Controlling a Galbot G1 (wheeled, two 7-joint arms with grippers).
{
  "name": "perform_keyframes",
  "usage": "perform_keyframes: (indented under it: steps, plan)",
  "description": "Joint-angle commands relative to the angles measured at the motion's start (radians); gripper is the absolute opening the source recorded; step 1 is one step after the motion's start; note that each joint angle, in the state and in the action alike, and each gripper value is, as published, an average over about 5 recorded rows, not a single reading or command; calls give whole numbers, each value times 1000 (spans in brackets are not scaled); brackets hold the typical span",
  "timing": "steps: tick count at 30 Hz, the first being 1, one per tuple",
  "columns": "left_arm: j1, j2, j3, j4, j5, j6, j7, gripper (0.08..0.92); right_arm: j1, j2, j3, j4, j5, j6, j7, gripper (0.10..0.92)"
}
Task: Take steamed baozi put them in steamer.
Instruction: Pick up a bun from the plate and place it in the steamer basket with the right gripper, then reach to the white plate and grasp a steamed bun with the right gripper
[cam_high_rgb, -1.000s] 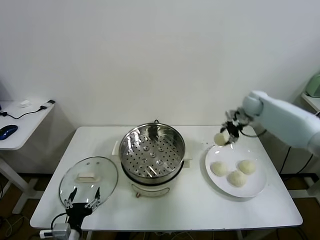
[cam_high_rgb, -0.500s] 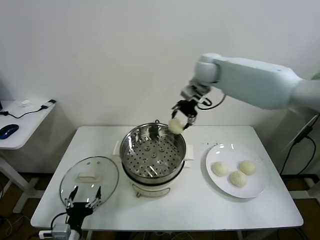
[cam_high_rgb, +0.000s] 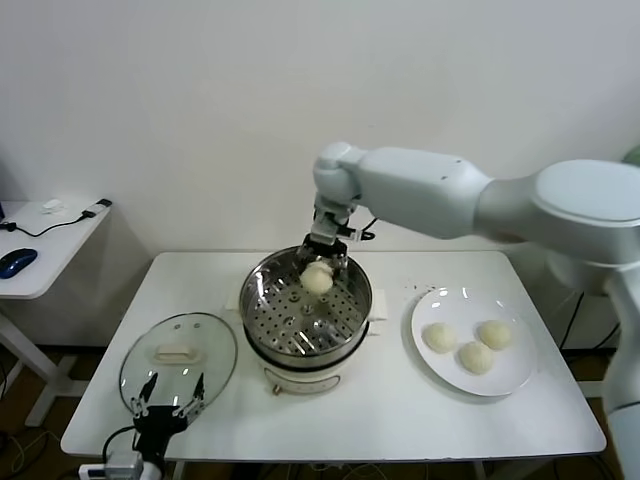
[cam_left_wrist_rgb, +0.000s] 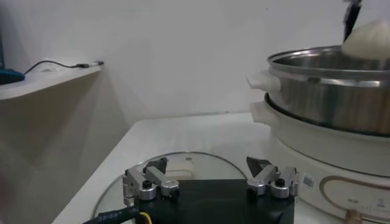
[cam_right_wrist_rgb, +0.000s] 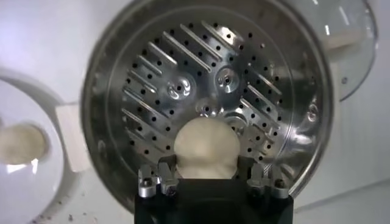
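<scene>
I am bringing the right gripper (cam_high_rgb: 318, 268) over from the plate (cam_high_rgb: 512, 374) to above the steamer (cam_high_rgb: 262, 290); its jaws are clamping one baozi (cam_high_rgb: 317, 279), so lowering and releasing should come next. I am keeping the left gripper (cam_left_wrist_rgb: 211, 181) parked over the lid (cam_high_rgb: 150, 362) at the worktop (cam_high_rgb: 400, 415) edge, jaws apart.

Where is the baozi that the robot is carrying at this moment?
In the head view the baozi is held in the right gripper over the steamer, near its far rim, above the perforated tray and left of the plate.

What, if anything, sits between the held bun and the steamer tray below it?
Nothing visible. The right gripper holds the bun over the open steamer; its perforated tray is bare, and the glass lid lies on the table beside it, near the parked left gripper.
</scene>
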Motion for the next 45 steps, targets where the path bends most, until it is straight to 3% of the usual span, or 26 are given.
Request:
perform_keyframes:
  steps: [1,11,16,24,29,32,38,45]
  plan:
    - [-1,-1,1,4,2,-3,-1,823,-120,74,71,-177,-185,74,43,662]
    - [-19,-3,-2,18,-1,-2,-8,823,-137,115,90,-262,-167,96,61,699]
    - [-27,-3,-3,22,-4,1,-8,823,-106,100,52,-227,-59,96,38,805]
    - [-30,-5,-3,17,-5,6,-5,823,71,-22,-19,-49,212,54,-37,823]
    - [-29,-5,-3,13,-5,8,-3,823,261,-187,-174,147,527,-107,-70,823]
    - [-29,-5,-3,12,-5,9,-3,823,353,-308,-281,245,637,-238,-64,822]
    - [-29,1,-5,12,-7,9,-3,823,458,-560,-471,402,657,-488,-2,823]
    - [-36,1,-4,16,-11,12,-3,823,340,-742,-516,488,627,-714,113,823]
